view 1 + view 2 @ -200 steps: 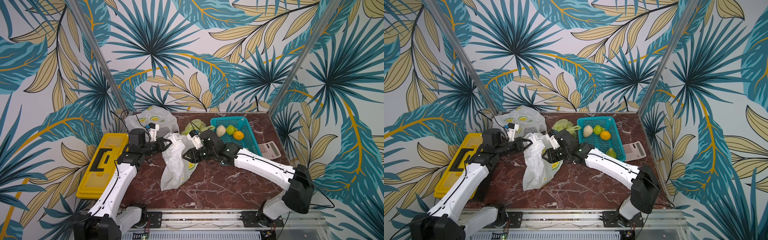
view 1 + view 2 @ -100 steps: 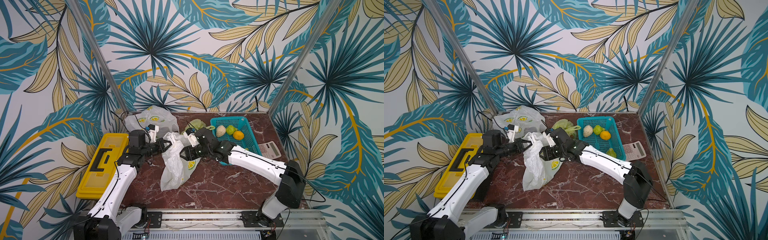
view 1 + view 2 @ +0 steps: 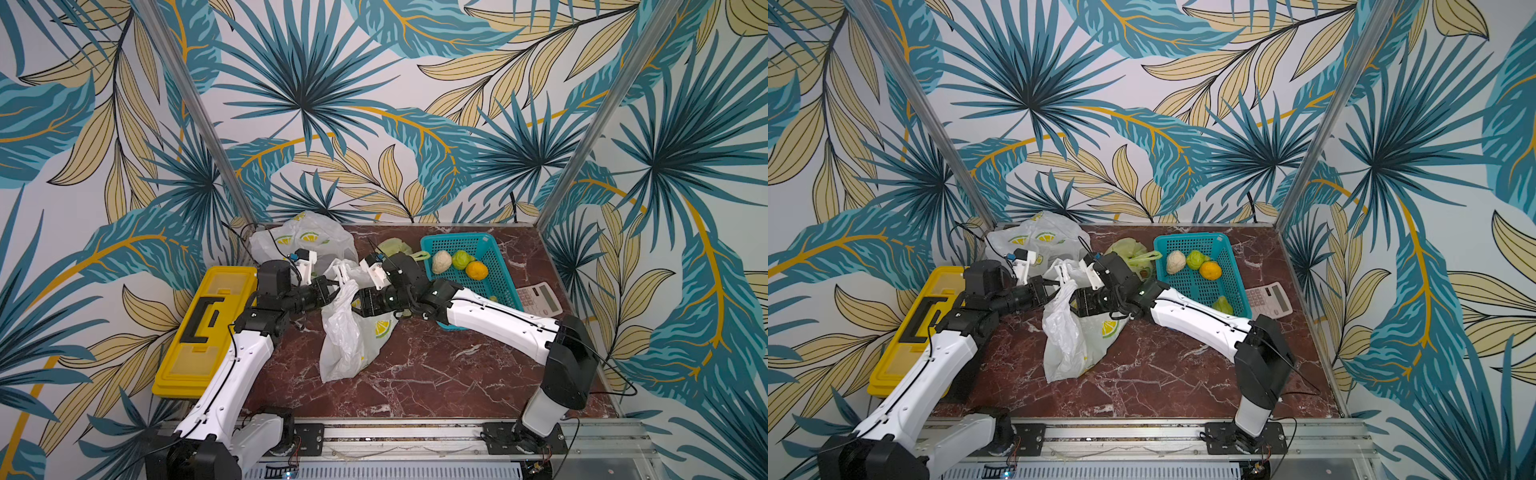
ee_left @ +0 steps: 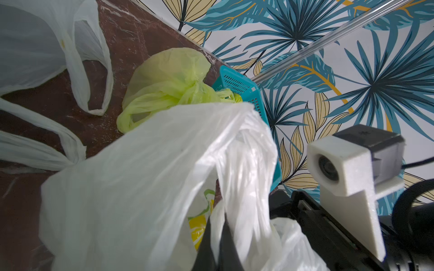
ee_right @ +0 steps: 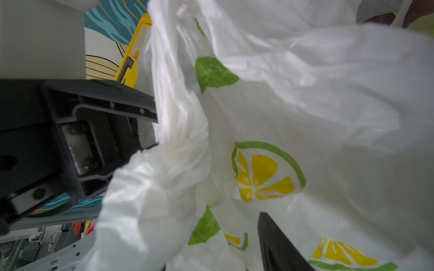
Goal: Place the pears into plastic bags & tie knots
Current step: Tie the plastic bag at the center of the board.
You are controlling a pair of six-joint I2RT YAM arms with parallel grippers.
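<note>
White lemon-print bag [image 3: 353, 340] is hanging from the left gripper [image 3: 333, 289], which is clamping its handle, near the teal basket [image 3: 494, 245]. The right gripper [image 3: 357, 301] is touching the bag, jaws unclear. The basket is holding a cream pear [image 3: 441, 262], green pears [image 3: 1196, 259] and an orange [image 3: 476, 270].

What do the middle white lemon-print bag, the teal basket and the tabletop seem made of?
The middle white lemon-print bag: thin plastic film, glossy, translucent; it crinkles and folds. The teal basket: rigid moulded plastic, by its even perforated walls. The dark red tabletop: looks like polished marble with white veins, perhaps a printed laminate.
</note>
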